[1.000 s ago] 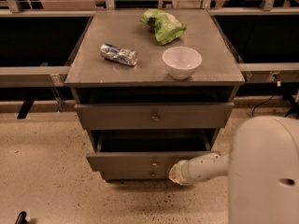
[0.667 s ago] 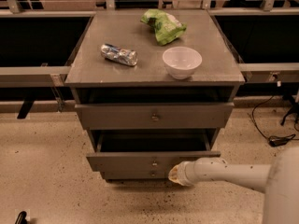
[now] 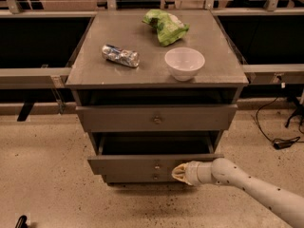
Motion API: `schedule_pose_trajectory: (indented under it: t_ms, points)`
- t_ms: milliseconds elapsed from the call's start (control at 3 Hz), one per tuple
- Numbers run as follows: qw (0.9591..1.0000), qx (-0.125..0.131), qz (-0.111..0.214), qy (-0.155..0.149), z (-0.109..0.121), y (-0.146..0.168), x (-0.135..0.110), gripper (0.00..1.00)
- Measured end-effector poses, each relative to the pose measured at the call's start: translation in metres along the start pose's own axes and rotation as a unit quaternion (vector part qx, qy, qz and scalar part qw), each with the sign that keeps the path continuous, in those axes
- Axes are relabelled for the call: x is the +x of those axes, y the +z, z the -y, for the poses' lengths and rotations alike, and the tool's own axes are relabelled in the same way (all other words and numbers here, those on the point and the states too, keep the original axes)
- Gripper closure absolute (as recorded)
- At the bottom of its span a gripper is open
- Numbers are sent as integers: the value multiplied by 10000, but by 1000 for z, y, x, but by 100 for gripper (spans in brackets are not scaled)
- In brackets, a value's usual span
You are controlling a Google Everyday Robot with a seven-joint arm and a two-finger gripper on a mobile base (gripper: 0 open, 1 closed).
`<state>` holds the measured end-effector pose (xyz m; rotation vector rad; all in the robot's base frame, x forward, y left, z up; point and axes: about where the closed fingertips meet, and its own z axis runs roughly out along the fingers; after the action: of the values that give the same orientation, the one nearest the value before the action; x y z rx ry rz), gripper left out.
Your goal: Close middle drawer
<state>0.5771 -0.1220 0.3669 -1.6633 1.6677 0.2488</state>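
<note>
The middle drawer (image 3: 137,164) is a wide, shallow, dull-grey drawer with a small round knob (image 3: 157,166). It stands pulled out from the cabinet, and its dark inside shows above its front. My gripper (image 3: 179,173) is low at the drawer front, just right of the knob, touching or nearly touching the front's lower right part. The white arm (image 3: 247,186) reaches in from the lower right. The taller drawer above (image 3: 156,118) is shut. The lowest drawer front (image 3: 142,177) shows only as a thin strip under the open drawer.
On the cabinet top (image 3: 95,70) lie a crushed can (image 3: 120,55), a white bowl (image 3: 185,63) and a green chip bag (image 3: 165,25). Dark benches flank the cabinet. Cables (image 3: 280,139) lie on the speckled floor at the right.
The bulky white part of the arm has left the lower right of the view, leaving only the slim forearm. The gripper stays at the drawer front. The drawer has not visibly moved.
</note>
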Motion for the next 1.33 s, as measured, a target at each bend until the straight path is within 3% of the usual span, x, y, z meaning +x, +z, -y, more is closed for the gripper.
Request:
schedule_pose_trajectory:
  t_ms: [667, 1333]
  points:
    - [9998, -131, 60, -111, -5, 10, -2, 100]
    - [9987, -114, 428, -269, -7, 26, -8, 100]
